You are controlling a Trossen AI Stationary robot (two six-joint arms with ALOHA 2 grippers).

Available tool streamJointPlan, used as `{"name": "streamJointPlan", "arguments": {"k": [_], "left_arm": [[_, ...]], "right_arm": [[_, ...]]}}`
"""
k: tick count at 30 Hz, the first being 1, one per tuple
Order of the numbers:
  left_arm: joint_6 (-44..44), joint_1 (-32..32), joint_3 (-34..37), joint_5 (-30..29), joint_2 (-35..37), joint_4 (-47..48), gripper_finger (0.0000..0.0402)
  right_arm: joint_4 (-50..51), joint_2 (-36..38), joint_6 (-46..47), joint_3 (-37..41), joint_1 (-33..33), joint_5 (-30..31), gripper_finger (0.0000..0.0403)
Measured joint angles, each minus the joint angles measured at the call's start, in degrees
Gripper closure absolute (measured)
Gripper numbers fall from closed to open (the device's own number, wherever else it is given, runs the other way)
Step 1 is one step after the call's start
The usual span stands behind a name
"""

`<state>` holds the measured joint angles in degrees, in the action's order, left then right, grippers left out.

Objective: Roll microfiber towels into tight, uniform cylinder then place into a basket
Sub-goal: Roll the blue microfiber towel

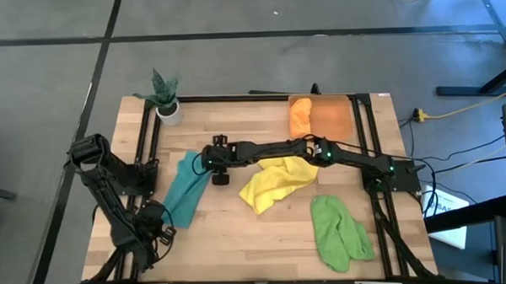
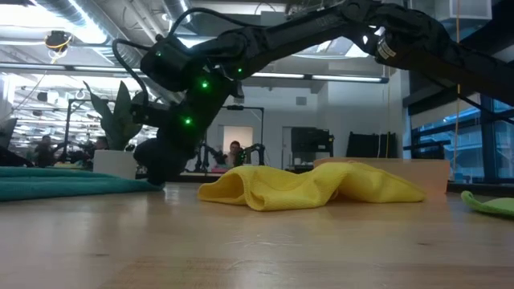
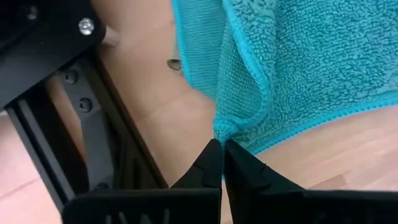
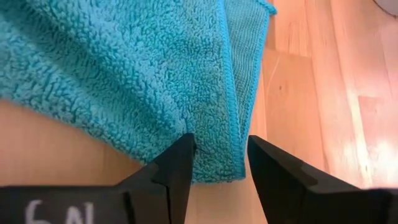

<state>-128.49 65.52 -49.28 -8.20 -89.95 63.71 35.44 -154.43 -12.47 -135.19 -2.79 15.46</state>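
On the desk the teal towel lies flat near my left arm's base, its long axis running from the plant pot side toward my near-left corner. My right end effector hangs over its far end, fingers partly open around a folded hem, holding nothing. My left end effector is pinched closed on the towel's near corner. To start the roll well, I judge I should catch both layers of the hem squarely, so the cylinder winds tight and even.
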Motion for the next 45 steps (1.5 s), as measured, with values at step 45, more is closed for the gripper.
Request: {"name": "streamJointPlan", "arguments": {"k": [45], "left_arm": [[11.0,-2.4,-8.5,-13.6,4.0,18.4,0.0336]], "right_arm": [[10.4,2.9,3.6,0.5,0.9,6.8,0.0246]]}}
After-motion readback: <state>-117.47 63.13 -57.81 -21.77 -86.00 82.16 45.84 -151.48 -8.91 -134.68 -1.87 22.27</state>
